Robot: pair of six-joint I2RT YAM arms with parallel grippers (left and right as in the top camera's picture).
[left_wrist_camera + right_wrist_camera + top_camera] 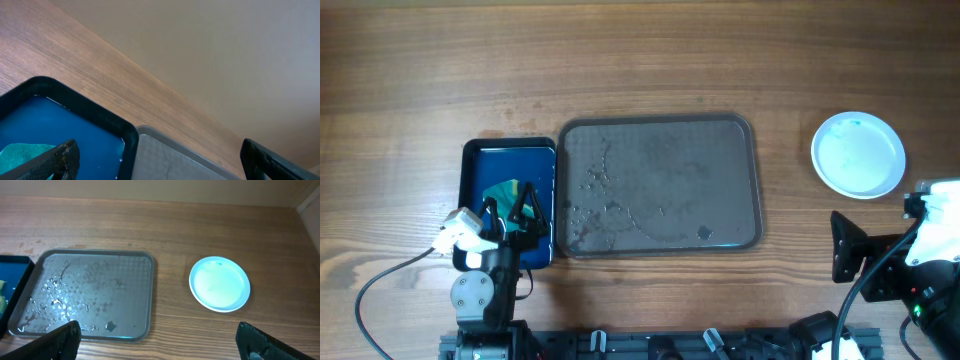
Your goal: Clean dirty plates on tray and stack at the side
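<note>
Overhead view, contents of the table (640,60), left to right.

1. Small blue tray (472,200), upright rectangle. Its right rim lies against or just beside the left rim of the large tray; which of the two cannot be told. A teal cloth (503,190) lies inside it.

2. Left gripper (510,208), over the near half of the blue tray. Its fingers are spread wide and nothing sits between them. In the left wrist view one finger (62,160) is just beside the cloth and the other is at the far right of the frame, past the large tray's rim.

3. The tray (670,180), dark brown-grey, rounded corners, raised rim, mid-table with its long side across. Its floor carries only water droplets (590,190) over the left half and one dark spot (705,232) near the right front corner.

4. Strip of bare wood between the tray's right rim and the plates, running from the front of the table to the back. A broad band of bare wood also lies beyond the tray's far rim.

5. The plates (858,154), white and round, on the wood to the right of the tray, well apart from its rim. From above only the top one shows, so the count in the pile cannot be told. A faint teal mark sits near its far edge.

6. Right gripper (157,332), near the front right of the table, nearer the front than the plates. Fingers wide apart, empty, clear of the plates and the tray.
</note>
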